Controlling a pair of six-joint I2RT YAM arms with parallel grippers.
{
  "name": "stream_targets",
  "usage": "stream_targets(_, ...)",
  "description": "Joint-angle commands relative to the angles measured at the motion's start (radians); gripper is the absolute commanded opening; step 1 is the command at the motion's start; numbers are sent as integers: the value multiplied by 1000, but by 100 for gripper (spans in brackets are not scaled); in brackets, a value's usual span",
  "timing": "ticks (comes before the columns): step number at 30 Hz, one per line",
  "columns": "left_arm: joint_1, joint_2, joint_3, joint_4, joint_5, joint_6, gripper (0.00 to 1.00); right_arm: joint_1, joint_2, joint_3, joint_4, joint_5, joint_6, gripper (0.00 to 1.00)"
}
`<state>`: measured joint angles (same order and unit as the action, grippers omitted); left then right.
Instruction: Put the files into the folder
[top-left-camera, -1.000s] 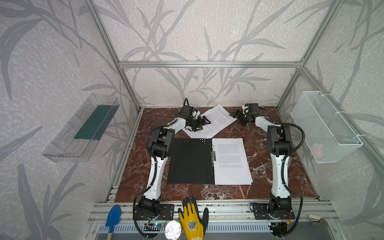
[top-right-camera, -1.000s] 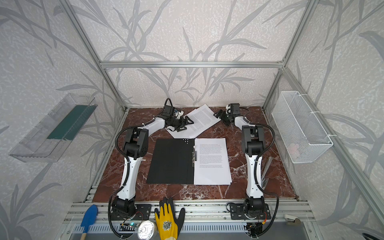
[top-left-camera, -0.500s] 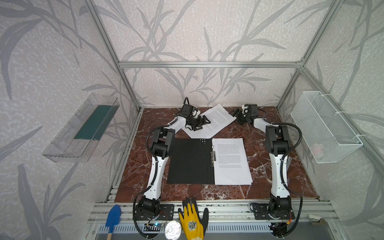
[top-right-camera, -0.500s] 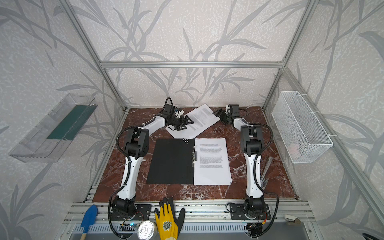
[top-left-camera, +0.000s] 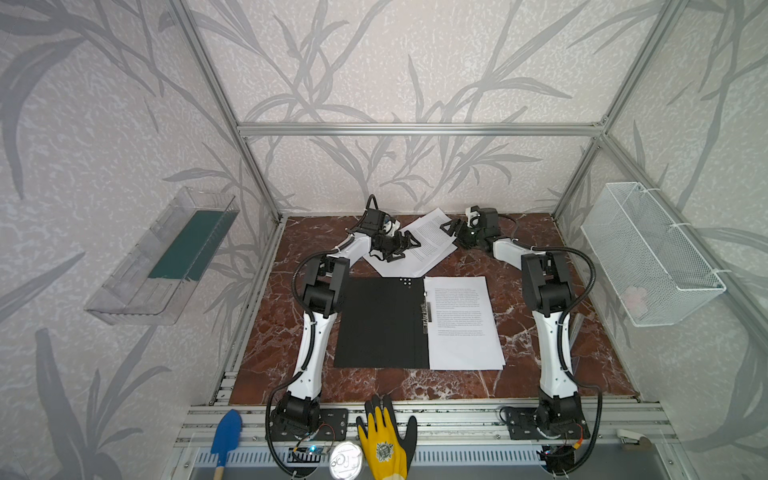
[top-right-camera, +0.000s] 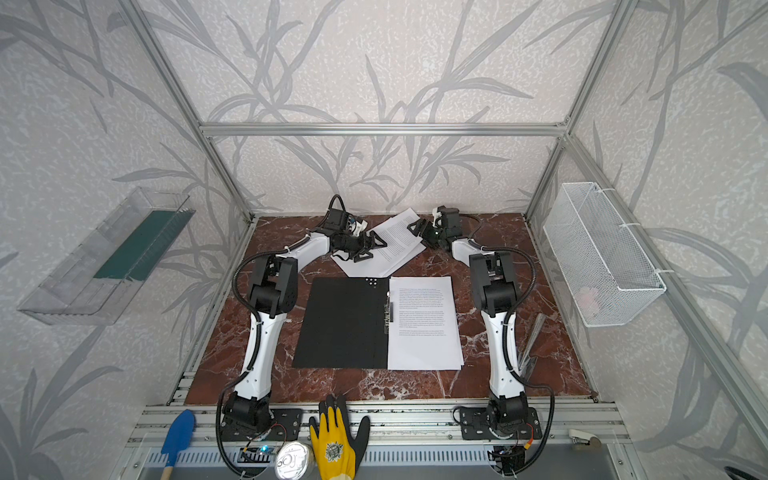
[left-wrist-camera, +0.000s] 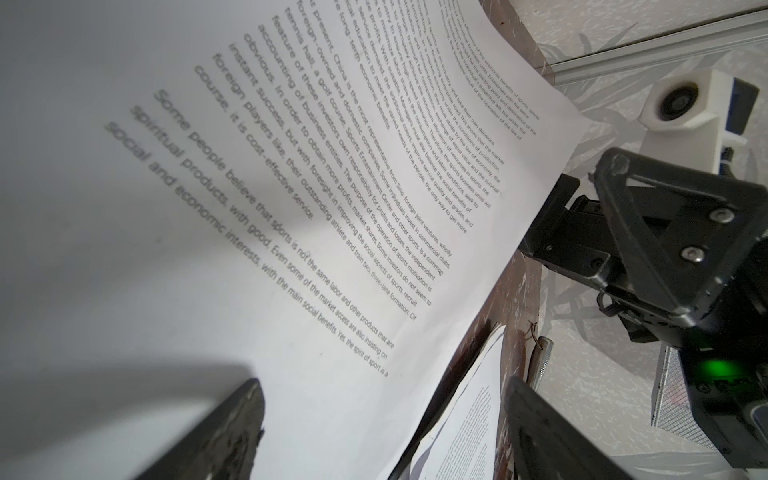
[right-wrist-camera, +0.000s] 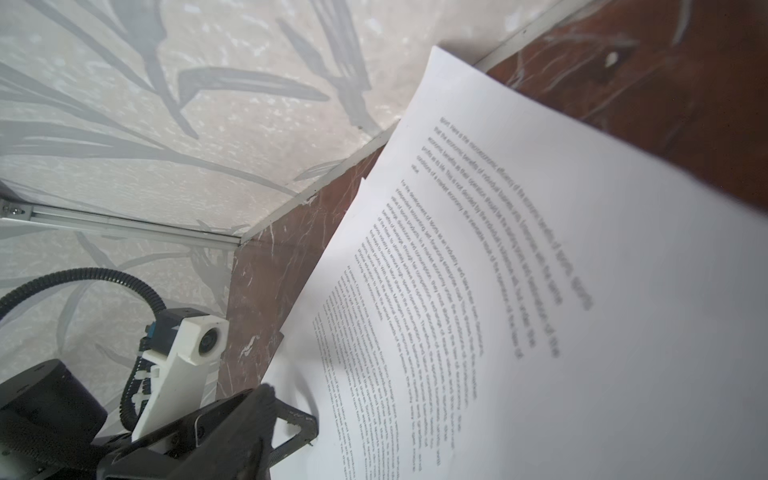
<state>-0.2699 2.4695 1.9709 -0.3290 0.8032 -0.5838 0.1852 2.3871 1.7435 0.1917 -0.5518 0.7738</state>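
Note:
The black folder (top-left-camera: 380, 324) (top-right-camera: 343, 324) lies open mid-table, and a stack of printed sheets (top-left-camera: 461, 324) rests on its right half. More files (top-left-camera: 430, 241) (top-right-camera: 395, 245) lie askew near the back wall. My left gripper (top-left-camera: 403, 249) (top-right-camera: 372, 249) (left-wrist-camera: 386, 436) is open over their left part, fingers (left-wrist-camera: 232, 432) straddling the top sheet (left-wrist-camera: 291, 208). My right gripper (top-left-camera: 454, 230) (top-right-camera: 420, 230) sits at their right corner, jaws apart around the lifted edge. In the right wrist view one finger (right-wrist-camera: 245, 419) shows; the paper (right-wrist-camera: 540, 291) hides the other.
A clear wall tray with a dark green panel (top-left-camera: 183, 253) hangs on the left, a white wire basket (top-left-camera: 648, 253) on the right. A yellow glove (top-left-camera: 384, 440), a blue scoop (top-left-camera: 226, 432) and a can (top-left-camera: 345, 461) lie on the front rail. A metal tool (top-right-camera: 532, 340) lies beside the right arm.
My right gripper has moved left onto the loose sheets' corner and its jaws have narrowed. The left arm and the folder have not moved.

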Motion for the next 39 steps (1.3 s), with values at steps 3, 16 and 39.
stream_targets(3, 1, 59, -34, -24, -19, -14, 92, 28, -33, 14, 7, 36, 17, 76)
stream_targets(16, 8, 44, -60, 12, -2, -36, 92, 154, -134, -240, 227, 345, 251, 47)
stream_targets(39, 0, -570, -388, 542, 5, -412, 92, 248, -355, -143, 46, 370, 52, 0)
